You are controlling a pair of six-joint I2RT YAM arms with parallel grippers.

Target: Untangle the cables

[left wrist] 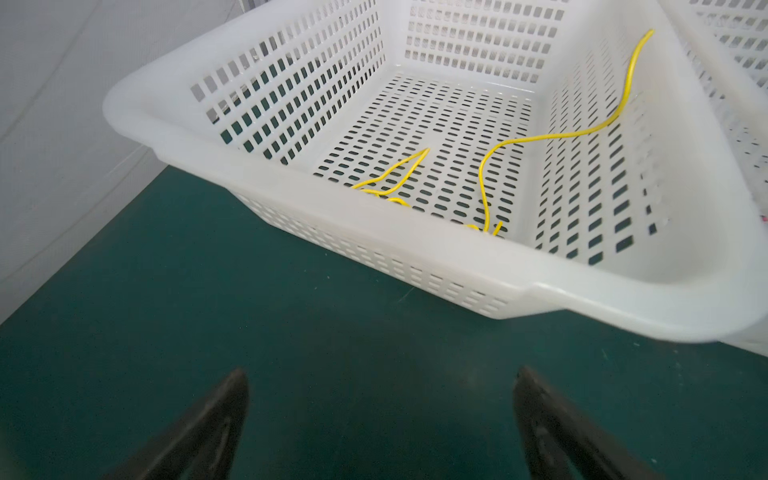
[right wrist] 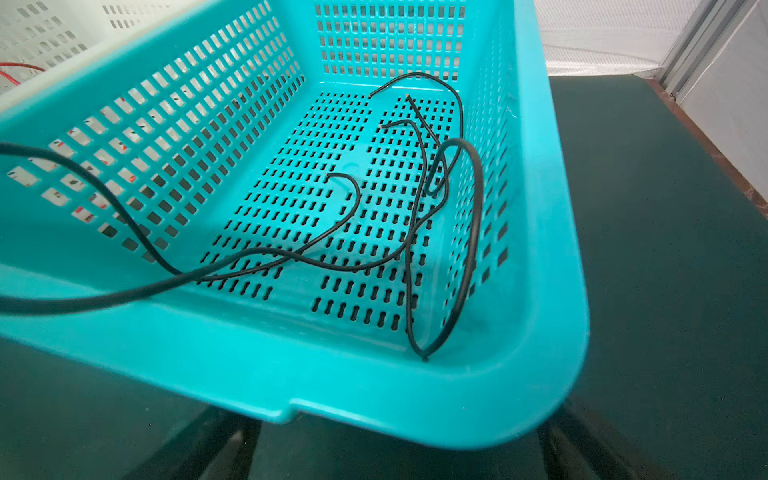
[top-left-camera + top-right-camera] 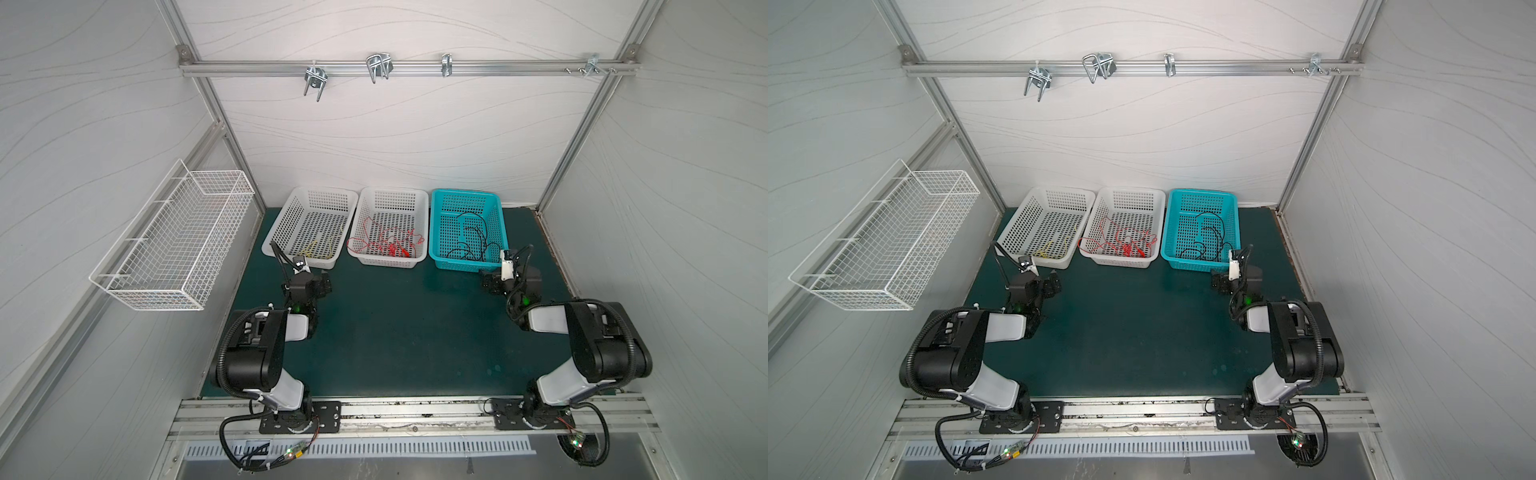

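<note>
The middle basket (image 3: 374, 259), ahead between both tools, holds the red cables (image 3: 390, 245) bunched crosswise, seemingly nearer the spread, empty left gripper (image 1: 380, 376), which faces the yellow cables (image 1: 482, 183), than the equally spread right gripper (image 3: 492, 284), facing the black cables (image 2: 481, 187).

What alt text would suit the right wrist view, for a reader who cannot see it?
Thin black cables lie loosely crossed on the perforated floor of a teal basket standing on a dark green mat. The right gripper is just short of the basket's near rim, jaws wide apart and empty.
</note>
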